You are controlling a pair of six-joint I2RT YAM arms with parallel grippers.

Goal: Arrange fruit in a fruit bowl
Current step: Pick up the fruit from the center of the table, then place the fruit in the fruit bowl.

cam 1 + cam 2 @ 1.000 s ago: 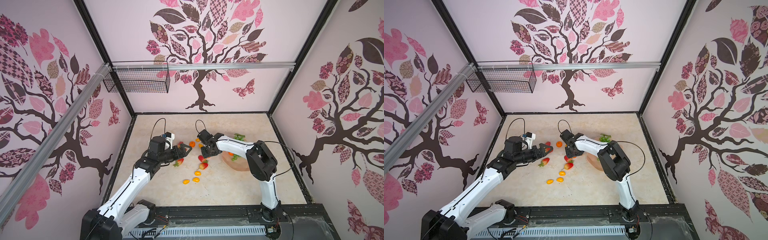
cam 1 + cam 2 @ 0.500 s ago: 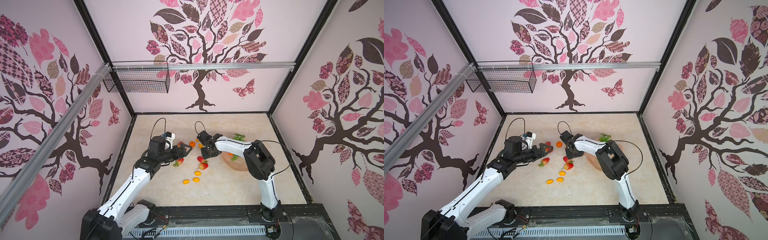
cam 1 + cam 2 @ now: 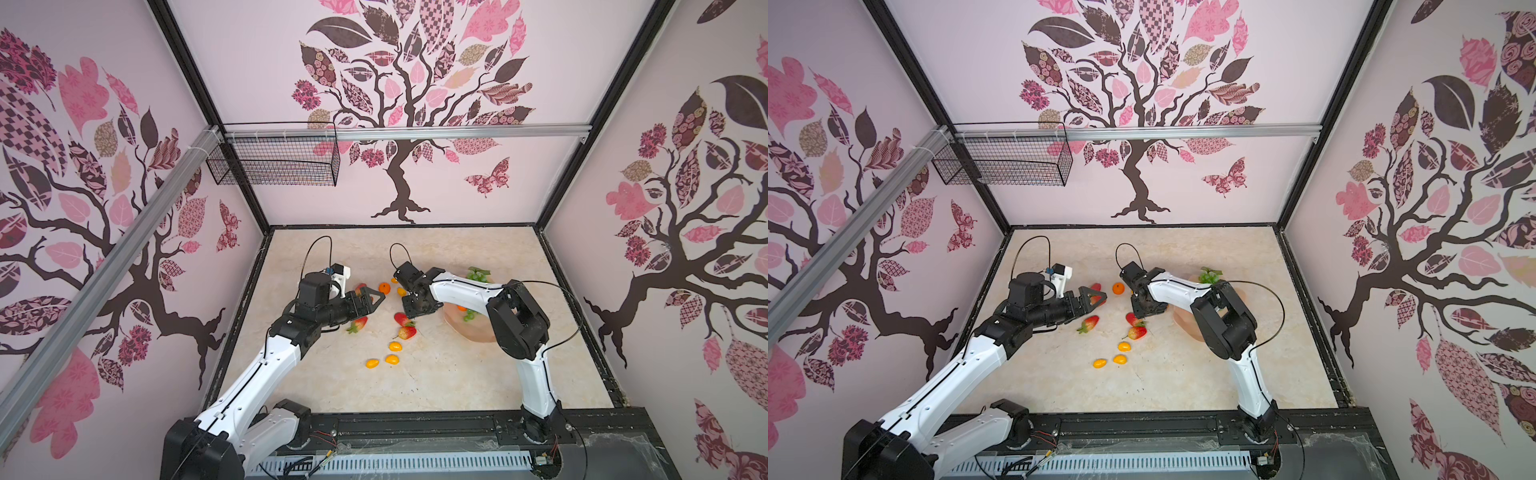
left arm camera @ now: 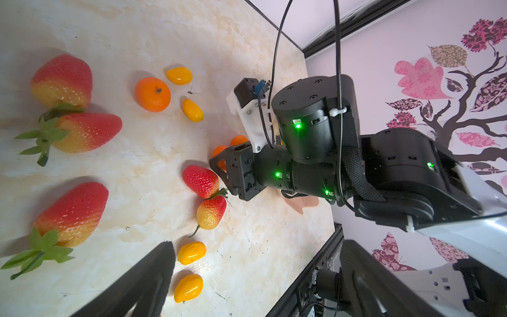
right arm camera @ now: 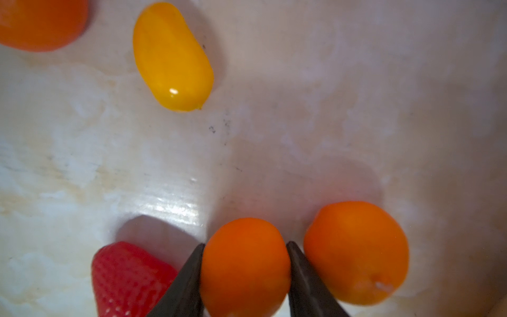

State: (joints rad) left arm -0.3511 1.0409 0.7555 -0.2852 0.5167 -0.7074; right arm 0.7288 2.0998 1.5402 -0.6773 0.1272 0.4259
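My right gripper (image 5: 245, 244) is shut on a round orange tangerine (image 5: 245, 271), both fingertips pressed against its sides. A second tangerine (image 5: 356, 252) lies right beside it, and a strawberry (image 5: 129, 277) on the other side. In both top views the right gripper (image 3: 417, 309) (image 3: 1148, 309) points down at the table left of the peach-pink fruit bowl (image 3: 478, 330) (image 3: 1183, 320). The bowl holds green grapes (image 3: 478, 274) and a tangerine, and the arm partly hides it. My left gripper (image 3: 376, 297) (image 4: 258, 244) hovers open and empty above the loose fruit.
Strawberries (image 3: 359, 324) (image 3: 407, 332), a tangerine (image 3: 384, 287) and yellow ovals (image 3: 395, 346) (image 3: 372, 363) lie scattered mid-table between the arms. A black wire basket (image 3: 274, 164) hangs on the back-left rail. Walls close in the table on three sides.
The right gripper's jaws have narrowed slightly on the tangerine, and the wrist has shifted a little. The left arm has barely moved.
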